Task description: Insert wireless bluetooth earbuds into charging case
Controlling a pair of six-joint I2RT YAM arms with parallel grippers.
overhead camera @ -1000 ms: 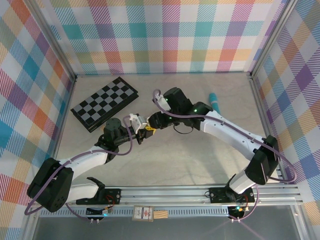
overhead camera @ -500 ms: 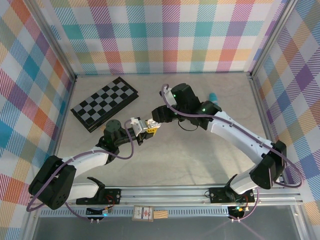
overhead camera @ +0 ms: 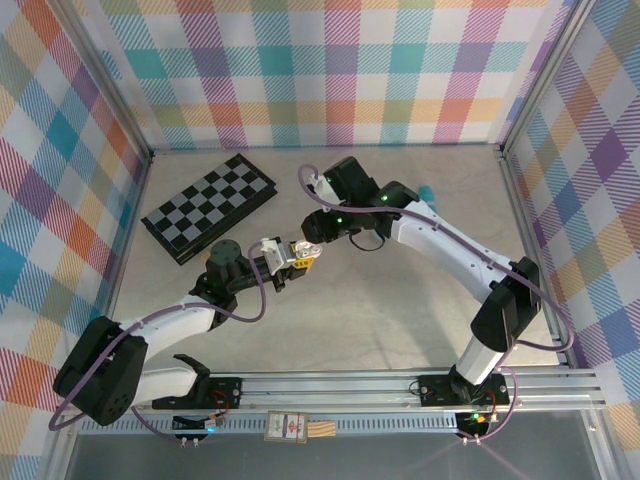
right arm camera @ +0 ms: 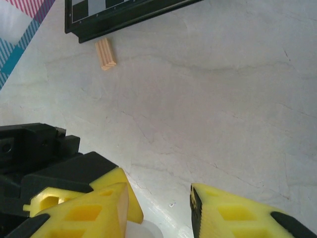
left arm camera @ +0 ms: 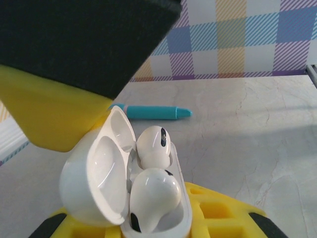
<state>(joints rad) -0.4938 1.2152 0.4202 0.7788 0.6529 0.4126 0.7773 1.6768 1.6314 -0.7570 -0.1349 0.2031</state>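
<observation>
My left gripper (overhead camera: 290, 256) is shut on the white charging case (left arm camera: 94, 183), held well above the table with its lid swung open to the left. Two white glossy earbuds lie in the case. The far earbud (left arm camera: 153, 144) sits down in its socket, and the near earbud (left arm camera: 154, 196) stands higher and tilted. My right gripper (right arm camera: 158, 208) hovers right over the case, open, with nothing between its yellow fingers (right arm camera: 233, 213). A sliver of the white case (right arm camera: 141, 232) shows under them. In the top view the two grippers meet at mid-table by the case (overhead camera: 301, 252).
A folded chessboard (overhead camera: 208, 206) lies at the back left, with a small wooden block (right arm camera: 105, 53) beside its edge. A teal pen (left arm camera: 156, 112) lies on the marble-look table (overhead camera: 380, 310) at the back right. Plaid walls close in three sides.
The right wrist swung out to the right, then came back left toward the case, jaws widening and narrowing a little. The left arm has kept the case still.
</observation>
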